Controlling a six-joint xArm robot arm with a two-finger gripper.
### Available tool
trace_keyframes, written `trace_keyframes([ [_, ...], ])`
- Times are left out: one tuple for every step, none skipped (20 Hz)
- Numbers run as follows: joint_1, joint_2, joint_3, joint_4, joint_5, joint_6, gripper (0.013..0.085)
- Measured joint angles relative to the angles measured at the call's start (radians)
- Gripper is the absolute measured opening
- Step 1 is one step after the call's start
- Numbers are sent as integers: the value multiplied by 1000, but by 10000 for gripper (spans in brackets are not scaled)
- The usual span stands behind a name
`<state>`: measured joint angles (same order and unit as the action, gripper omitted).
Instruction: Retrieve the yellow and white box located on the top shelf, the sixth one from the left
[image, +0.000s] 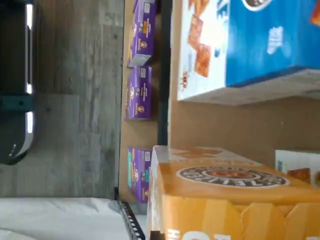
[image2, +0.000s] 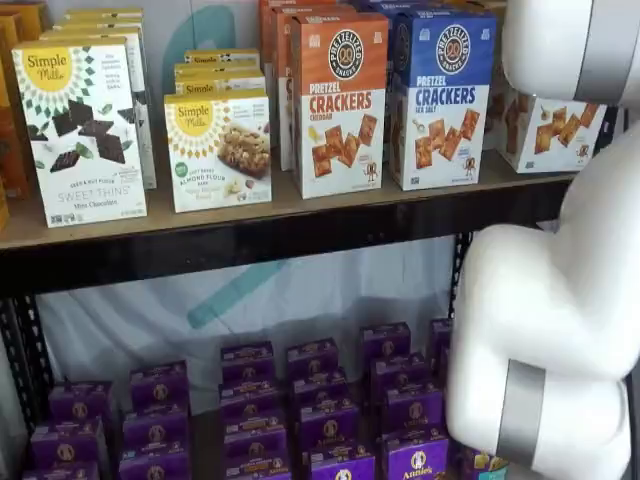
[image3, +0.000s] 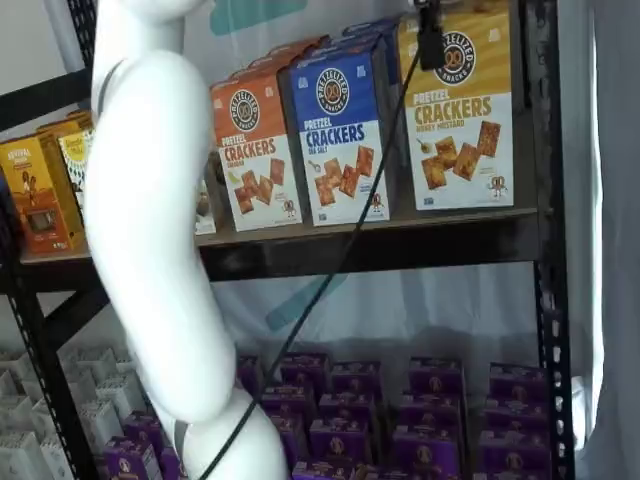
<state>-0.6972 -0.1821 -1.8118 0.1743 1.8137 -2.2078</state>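
Upper left of the frame in a shelf view: white arm (image3: 150, 250) crosses in front of the racking, top to bottom. Right of it, on the top shelf (image3: 400, 240), three tall cracker cartons stand upright side by side: orange-topped carton (image3: 255, 150), blue-topped carton (image3: 340, 140), then the yellow and white box (image3: 460, 110) at upper right, last before the black upright. Gripper (image3: 430, 50) hangs from the top edge with its cable; only one black finger shows, lying against the box's front face near its top left corner, beside the round logo. No gap between the fingers can be seen; jaws read as drawn together and clamped on that box. Box base appears to sit on the board. Wrist view: the same box's yellow end and logo fill the near field (image: 230, 200). Purple boxes (image3: 350, 400) fill the lower shelf.
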Motion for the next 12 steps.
trace_keyframes([
  [-9,-13,7,3,11,-6,610],
  [-18,-30,18,4,20,-13,610],
  [-27,-50,32,5,30,-21,610],
  [-36,-73,50,5,40,-29,610],
  [-42,-98,68,2,50,-35,610],
  [-47,-121,88,0,57,-41,610],
  [-50,-141,104,-3,64,-44,610],
  [-50,-158,118,-7,70,-45,610],
  [-49,-182,140,-11,77,-45,610],
  [-45,-203,160,-16,80,-43,610],
  [-39,-223,180,-23,83,-40,610],
  [-32,-243,200,-29,84,-36,610],
])
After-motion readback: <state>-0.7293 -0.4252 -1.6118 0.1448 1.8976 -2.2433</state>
